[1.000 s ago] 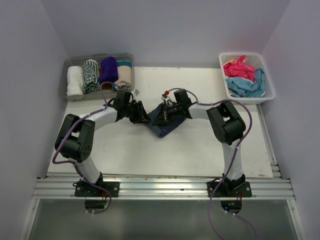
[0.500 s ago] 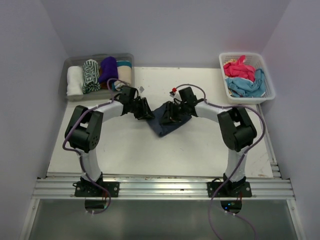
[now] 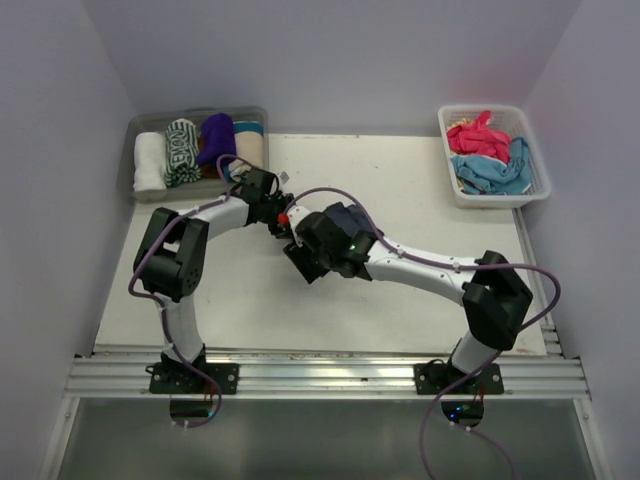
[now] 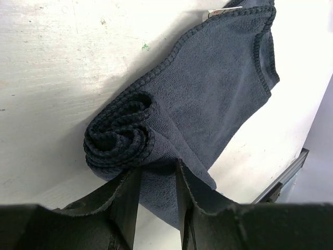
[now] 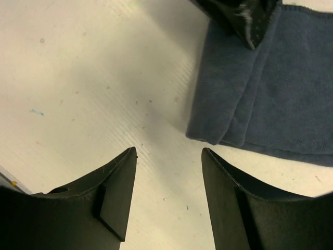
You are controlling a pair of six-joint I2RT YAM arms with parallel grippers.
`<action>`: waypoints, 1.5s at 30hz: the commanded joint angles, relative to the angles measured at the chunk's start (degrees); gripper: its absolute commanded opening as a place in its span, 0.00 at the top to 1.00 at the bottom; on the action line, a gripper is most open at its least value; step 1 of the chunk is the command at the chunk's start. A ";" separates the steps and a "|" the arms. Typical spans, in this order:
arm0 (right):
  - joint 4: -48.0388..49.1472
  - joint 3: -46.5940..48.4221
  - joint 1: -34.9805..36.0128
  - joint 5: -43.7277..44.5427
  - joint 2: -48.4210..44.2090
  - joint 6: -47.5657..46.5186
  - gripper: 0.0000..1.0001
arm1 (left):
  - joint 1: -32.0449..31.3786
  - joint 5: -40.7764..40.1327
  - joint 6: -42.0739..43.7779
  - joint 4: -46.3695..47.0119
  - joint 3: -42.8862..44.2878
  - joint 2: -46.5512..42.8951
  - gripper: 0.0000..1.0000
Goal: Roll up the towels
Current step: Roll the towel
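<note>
- Table point(image 3: 420, 180) — the navy towel point(image 4: 218, 88) lies mid-table, between both arms.
- Its left end is curled into a roll, and the flat rest runs away rightward.
- Left gripper point(image 4: 156, 179) is part open at the roll.
- Right gripper point(image 5: 169, 153) — spread, empty, just beside the flat edge.

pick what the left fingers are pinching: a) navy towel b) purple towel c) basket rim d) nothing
d: in the left wrist view the left fingers are part open over the navy towel, right beside its rolled end.
</note>
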 commanded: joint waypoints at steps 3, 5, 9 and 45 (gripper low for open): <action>4.14 -0.14 4.37 11.77 -1.13 -9.64 0.44 | -0.29 -2.37 0.14 -1.95 2.07 1.32 0.63; 5.38 0.12 4.55 10.88 0.45 -11.56 0.44 | -0.38 -2.28 0.05 -1.95 2.16 1.59 0.63; 6.88 1.44 4.64 9.30 3.61 -12.63 0.45 | -0.47 -2.19 0.05 -2.04 2.07 1.59 0.63; 14.70 -0.58 -0.10 19.15 18.64 -10.53 0.49 | -0.55 -2.02 0.75 -3.18 2.60 0.44 0.62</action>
